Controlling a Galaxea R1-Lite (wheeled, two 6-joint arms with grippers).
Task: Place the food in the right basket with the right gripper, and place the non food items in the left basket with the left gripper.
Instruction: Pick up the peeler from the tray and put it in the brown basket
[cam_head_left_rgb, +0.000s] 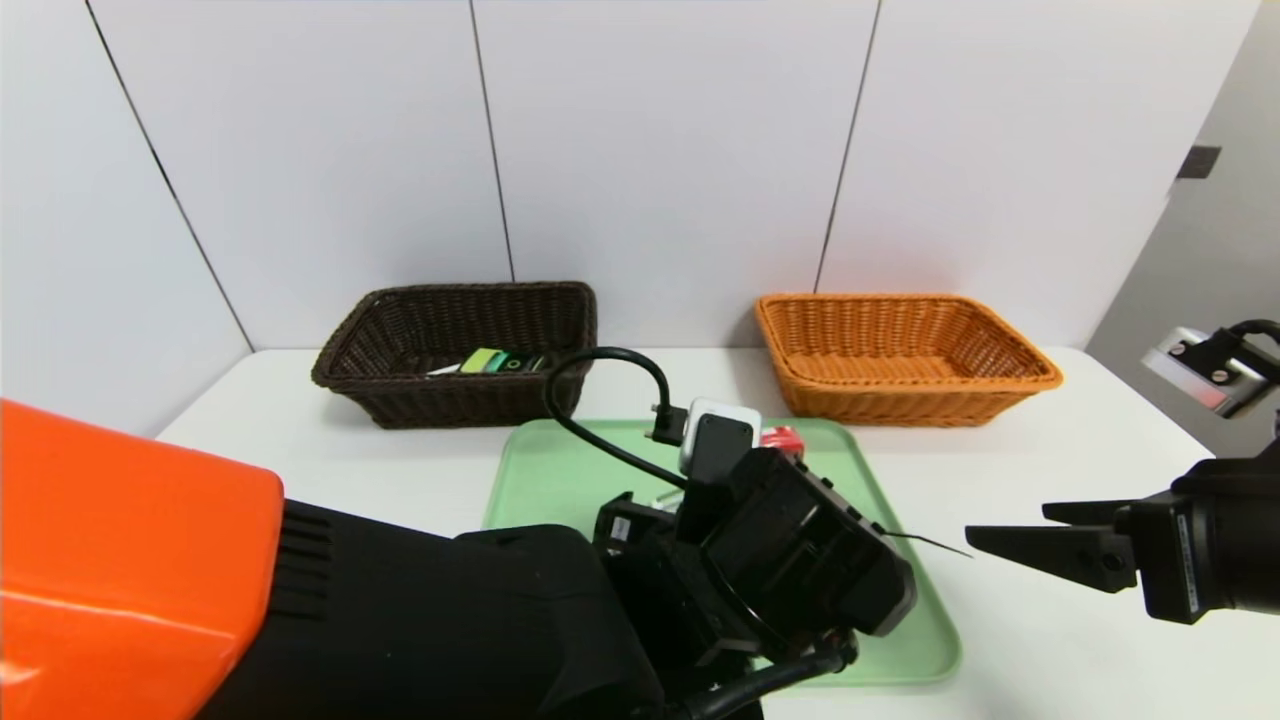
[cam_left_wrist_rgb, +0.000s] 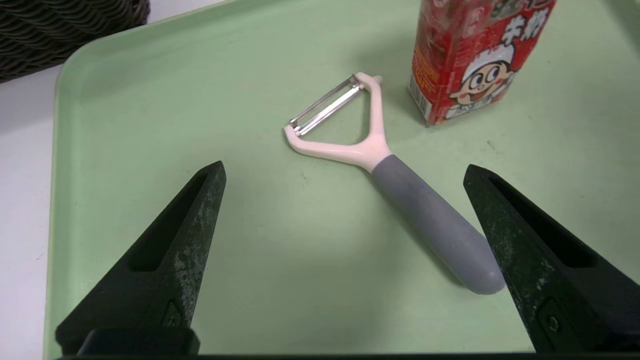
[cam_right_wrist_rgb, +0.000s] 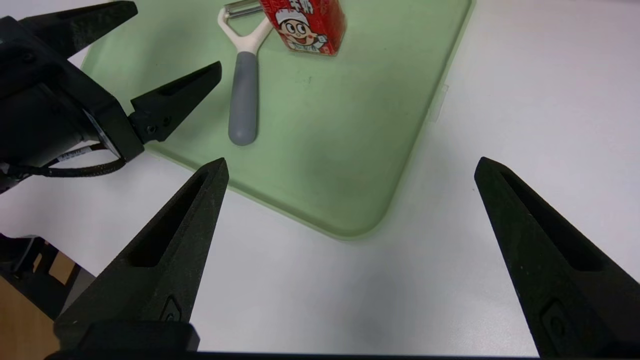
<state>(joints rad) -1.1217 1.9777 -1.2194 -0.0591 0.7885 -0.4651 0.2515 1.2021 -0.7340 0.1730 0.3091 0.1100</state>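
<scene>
**Tray at centre, baskets behind**

On the worktop (cam_head_left_rgb: 350, 470) the tray (cam_head_left_rgb: 545, 470) sits at centre. From it, the left basket (cam_head_left_rgb: 400, 350) stands at 11 o'clock and the right basket (cam_head_left_rgb: 905, 355) at 1 o'clock, both against the wall. The pump bottle (cam_head_left_rgb: 500, 362) lies inside the left basket. On the tray, the drink carton (cam_left_wrist_rgb: 475, 60) stands just beside the peeler (cam_left_wrist_rgb: 390, 175), at the peeler's 1 o'clock in the left wrist view.

The wide-spread black left gripper (cam_left_wrist_rgb: 345, 170) hangs over bare pale-green plastic tray (cam_left_wrist_rgb: 150, 125), the white Y-peeler with grey handle (cam_left_wrist_rgb: 395, 185) lying free between its fingers. The upright red drink carton (cam_left_wrist_rgb: 475, 55) stands near the peeler's head, crowding that side. White tabletop (cam_right_wrist_rgb: 475, 125) beside the tray lies open.
</scene>
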